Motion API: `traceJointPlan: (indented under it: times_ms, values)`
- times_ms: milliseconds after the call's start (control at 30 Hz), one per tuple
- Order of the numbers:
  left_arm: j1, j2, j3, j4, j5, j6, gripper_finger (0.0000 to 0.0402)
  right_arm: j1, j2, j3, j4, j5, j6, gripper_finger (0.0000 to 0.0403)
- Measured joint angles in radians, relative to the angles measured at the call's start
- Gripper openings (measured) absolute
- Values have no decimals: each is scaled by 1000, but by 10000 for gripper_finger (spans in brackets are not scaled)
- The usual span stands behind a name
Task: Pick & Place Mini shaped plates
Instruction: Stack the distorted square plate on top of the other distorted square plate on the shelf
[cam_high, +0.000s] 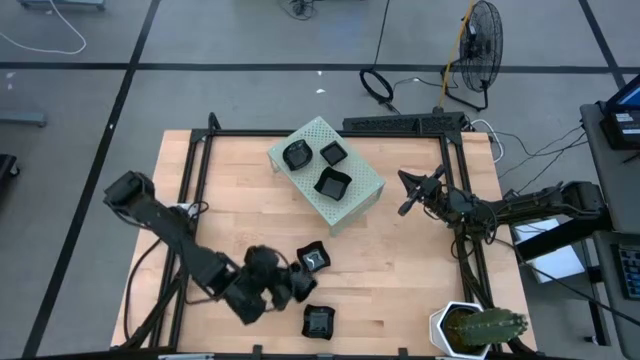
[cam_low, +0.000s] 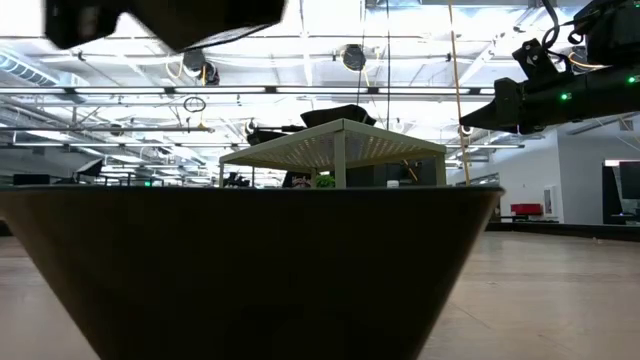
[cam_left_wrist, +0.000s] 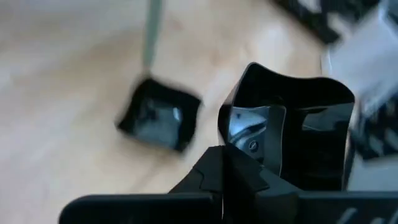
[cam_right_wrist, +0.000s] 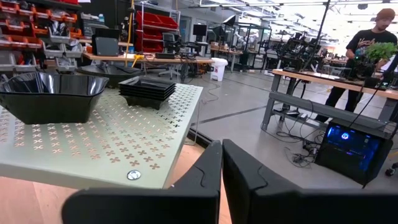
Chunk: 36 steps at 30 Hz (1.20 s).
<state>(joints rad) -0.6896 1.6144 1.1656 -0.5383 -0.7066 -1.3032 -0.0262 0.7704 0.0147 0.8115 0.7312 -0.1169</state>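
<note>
Left gripper (cam_high: 300, 275) raised over the near tabletop (cam_high: 400, 270), fingers (cam_left_wrist: 245, 171) clamped on the rim of a black plate (cam_left_wrist: 292, 130). Another plate (cam_high: 318, 321) just nearer on the wood. Three more plates (cam_high: 331, 153) on the green box (cam_high: 360, 195), far centre. Right gripper (cam_high: 408, 192) raised right of box, fingers together.
</note>
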Motion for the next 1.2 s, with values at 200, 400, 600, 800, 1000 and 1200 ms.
traceJointPlan:
  times_ms: [200, 400, 600, 800, 1000, 1200]
  values:
    - [139, -56, 0, 58, -74, 51, 4, 0, 0, 0, 0, 0, 0, 4]
    - [339, -69, 0, 155, -10, 240, 10, 0, 0, 0, 0, 0, 0, 4]
    - [542, -67, 0, 334, 158, 535, 11, 0, 0, 0, -1, 0, 0, 4]
    - [682, -67, 0, 520, 344, 732, 5, 0, 0, 0, -1, 0, 0, 4]
    - [747, -67, 0, 390, 321, 691, 4, 0, 0, 0, 0, 0, 0, 4]
    - [756, -67, 0, 349, 278, 657, 12, 0, 0, 0, 0, 0, 0, 4]
